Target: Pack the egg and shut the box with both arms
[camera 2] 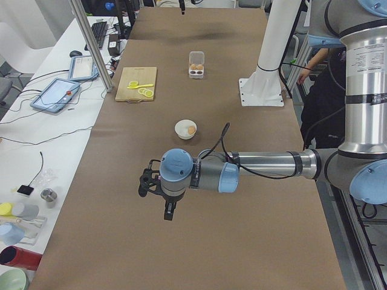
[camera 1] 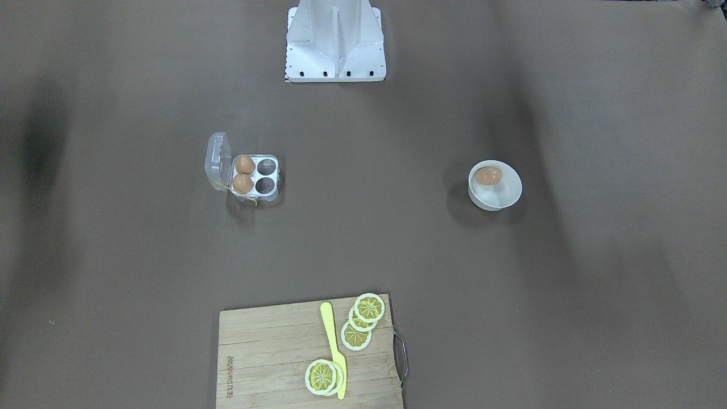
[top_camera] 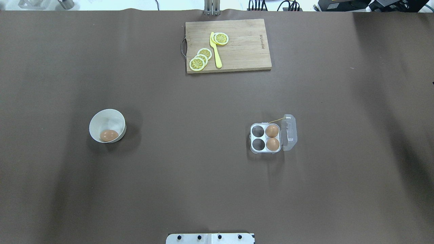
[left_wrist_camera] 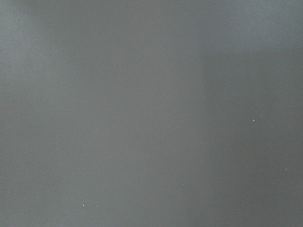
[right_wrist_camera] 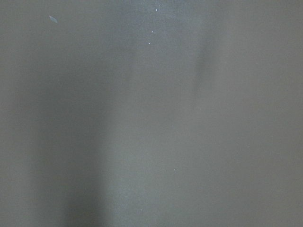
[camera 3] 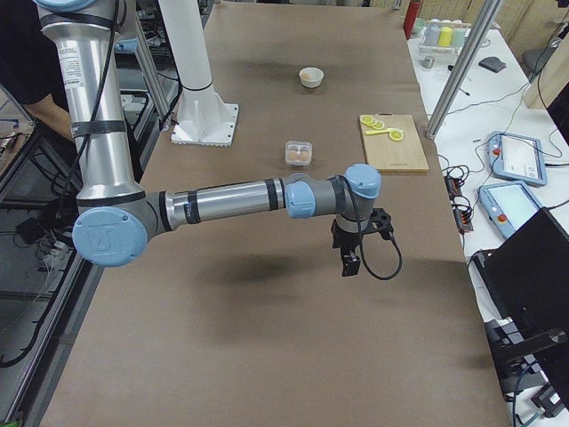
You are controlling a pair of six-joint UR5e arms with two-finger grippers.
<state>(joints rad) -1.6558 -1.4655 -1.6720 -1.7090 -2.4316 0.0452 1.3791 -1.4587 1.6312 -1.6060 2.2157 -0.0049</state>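
Observation:
The box [top_camera: 258, 137] is a four-cell carton with its clear lid [top_camera: 289, 132] open; it also shows in the front view [camera 1: 267, 176]. Two eggs [top_camera: 272, 130] fill the cells beside the lid; the other two cells are empty. A third egg [top_camera: 109, 135] lies in a round white bowl [top_camera: 106, 120], also seen in the front view [camera 1: 488, 175]. My left gripper [camera 2: 169, 211] hangs over bare table in the left side view, far from both. My right gripper [camera 3: 350, 262] hangs likewise in the right side view. I cannot tell whether either is open or shut.
A wooden cutting board [top_camera: 244, 51] with lemon slices [top_camera: 197, 63] and a yellow knife [top_camera: 216, 51] lies at the far table edge. The white base bracket [camera 1: 335, 42] stands at the robot's side. Both wrist views show only brown table.

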